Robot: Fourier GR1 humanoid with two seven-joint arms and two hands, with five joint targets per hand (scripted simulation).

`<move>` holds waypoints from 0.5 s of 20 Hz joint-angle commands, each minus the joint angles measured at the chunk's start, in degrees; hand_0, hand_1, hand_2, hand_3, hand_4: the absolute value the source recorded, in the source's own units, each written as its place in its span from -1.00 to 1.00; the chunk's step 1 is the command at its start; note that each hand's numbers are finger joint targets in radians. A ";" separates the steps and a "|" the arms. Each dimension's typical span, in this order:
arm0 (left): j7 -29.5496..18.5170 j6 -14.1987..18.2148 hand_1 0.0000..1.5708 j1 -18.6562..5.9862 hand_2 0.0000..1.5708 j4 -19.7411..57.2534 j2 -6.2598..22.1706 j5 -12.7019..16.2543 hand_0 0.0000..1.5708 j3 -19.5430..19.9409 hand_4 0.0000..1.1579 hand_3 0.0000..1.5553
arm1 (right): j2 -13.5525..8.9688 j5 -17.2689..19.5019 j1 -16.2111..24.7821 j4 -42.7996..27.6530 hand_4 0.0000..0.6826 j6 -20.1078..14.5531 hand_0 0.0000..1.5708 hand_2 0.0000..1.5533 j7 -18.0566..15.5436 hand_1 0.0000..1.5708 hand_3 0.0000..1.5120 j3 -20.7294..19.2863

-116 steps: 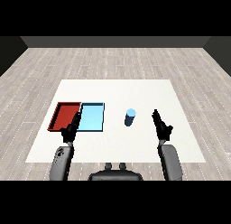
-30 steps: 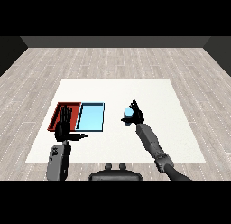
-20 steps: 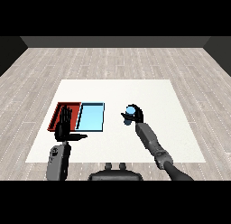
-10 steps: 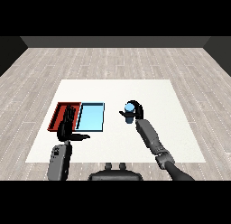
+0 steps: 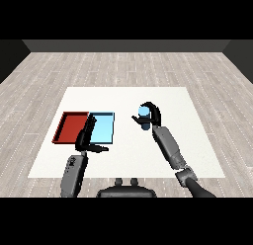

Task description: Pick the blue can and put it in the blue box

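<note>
The right hand [image 5: 149, 115] curls round the blue can [image 5: 144, 117], fingers wrapping over its far side and top while the thumb reaches out on its left. The can stands upright, long axis vertical, its pale top showing. It sits to the right of the blue tray [image 5: 102, 128], apart from it, over the white table [image 5: 197, 120]. The red tray [image 5: 70, 127] lies touching the blue tray's left side. The left hand [image 5: 87, 138] hangs over the trays' near edge, fingers straight and together, thumb out to the right.
</note>
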 commanded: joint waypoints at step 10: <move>-2.06 8.12 -1.00 -2.11 -1.00 6.91 -1.41 1.43 -1.00 -12.59 -1.00 -1.00 | -2.20 8.54 14.78 -25.47 0.80 -1.03 0.82 0.87 10.65 0.82 0.85 5.96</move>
